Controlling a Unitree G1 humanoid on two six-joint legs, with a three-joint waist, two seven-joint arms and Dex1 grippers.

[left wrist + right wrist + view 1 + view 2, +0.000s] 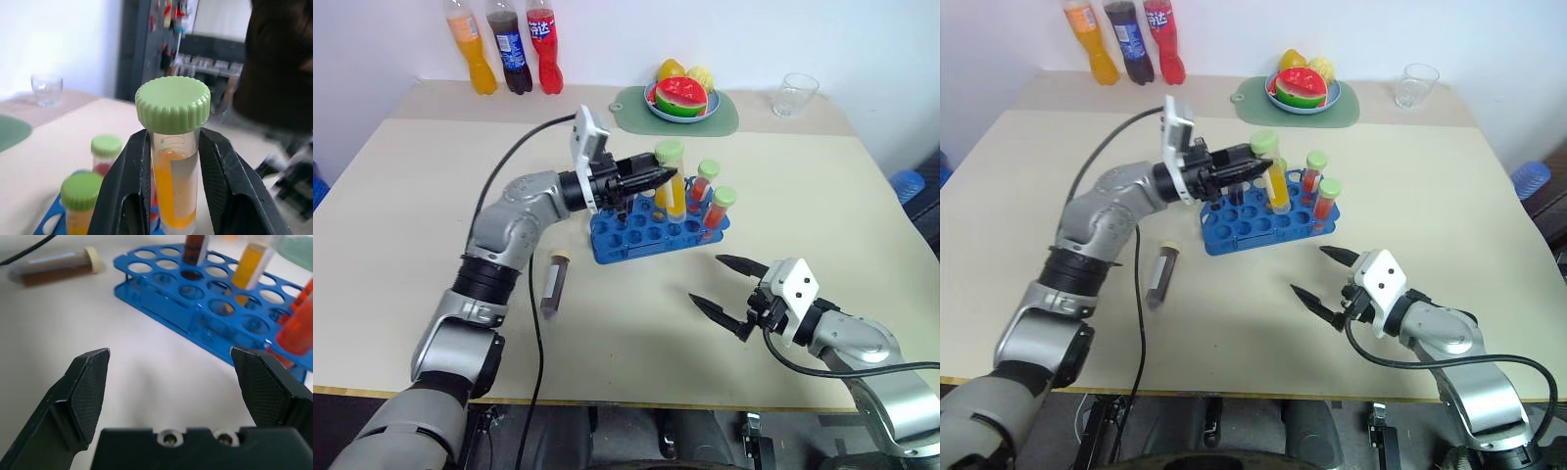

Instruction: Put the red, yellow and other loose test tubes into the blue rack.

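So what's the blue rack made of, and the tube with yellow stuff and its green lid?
The blue rack looks like shiny molded plastic: bright even color, smooth round holes. The yellow tube seems clear plastic, maybe glass; you see the liquid through it. Its green cap looks like matte plastic with ridged edges.

Occlusions, crops and unreadable detail

Yellow tube: foot cut off by the left wrist view's edge, so whether it sits in a hole cannot be told there; the left gripper hides part of its side. Label print too small to read. Rack: far end runs out of the right wrist view, and the red tube there is blurred and cropped. Brown tube is soft in focus. Person behind the table is blurred, cut off at the top edge. Bottles: tops cropped.
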